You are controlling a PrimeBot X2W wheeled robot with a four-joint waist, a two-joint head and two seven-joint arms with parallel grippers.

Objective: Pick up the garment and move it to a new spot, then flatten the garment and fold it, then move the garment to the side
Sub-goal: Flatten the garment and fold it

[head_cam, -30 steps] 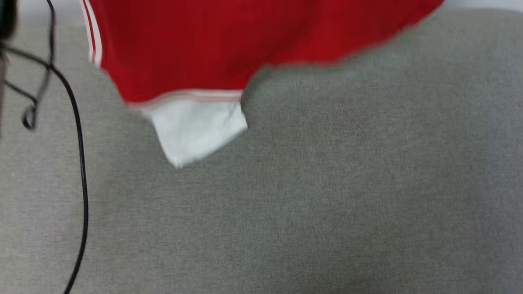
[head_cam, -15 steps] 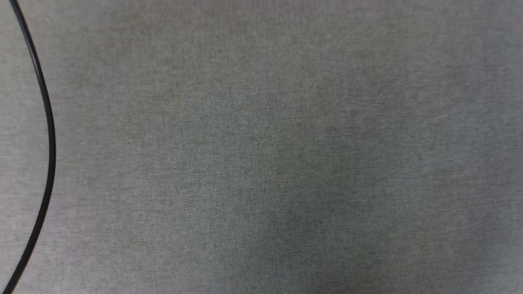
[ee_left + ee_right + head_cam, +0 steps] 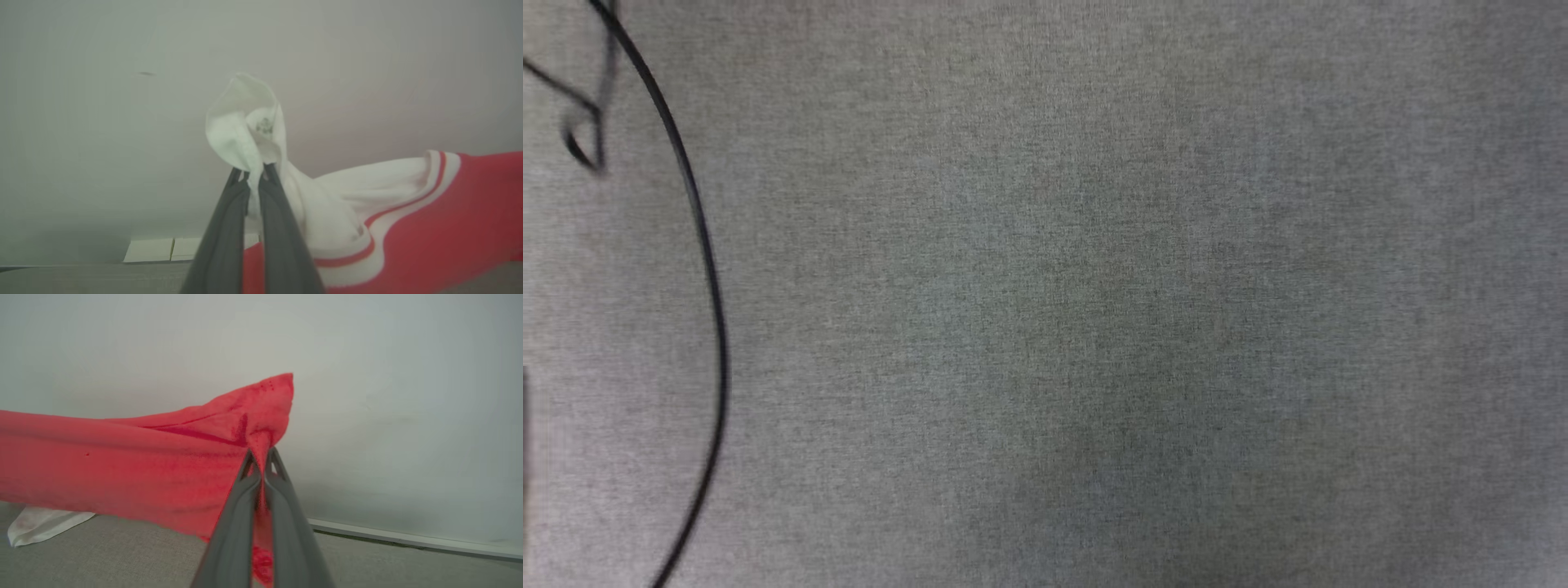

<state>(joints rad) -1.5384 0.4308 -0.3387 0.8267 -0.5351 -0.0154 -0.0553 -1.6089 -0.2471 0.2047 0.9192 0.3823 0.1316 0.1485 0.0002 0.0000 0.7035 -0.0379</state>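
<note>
- Grey woven surface (image 3: 1094, 327) spreads across the head view, with a black cable (image 3: 707, 269) curving down its left side.
- Change noted: one second ago the red hem and a white sleeve lay along the top of the head view. Both have since left that frame, and the cable has shifted too, so the camera itself has moved. The difference is not proof that the cloth travelled.
- Left gripper (image 3: 254, 175): fingers pressed together on a bunched fold of the white sleeve (image 3: 241, 122), which stands up above the tips.
- Right gripper (image 3: 261, 457): fingers closed on a pinch of red fabric at the opposite edge.
- The garment (image 3: 408, 228) hangs stretched between the two grippers in front of a pale wall (image 3: 408, 396). In the right wrist view a white part at the lower left appears to rest on the grey surface.
- Judgement: the pick-up is done and the carry to a new spot is under way. Flattening, folding and the move aside remain.
- Risk: both holds are small pinches, so a tug could pull one free.
</note>
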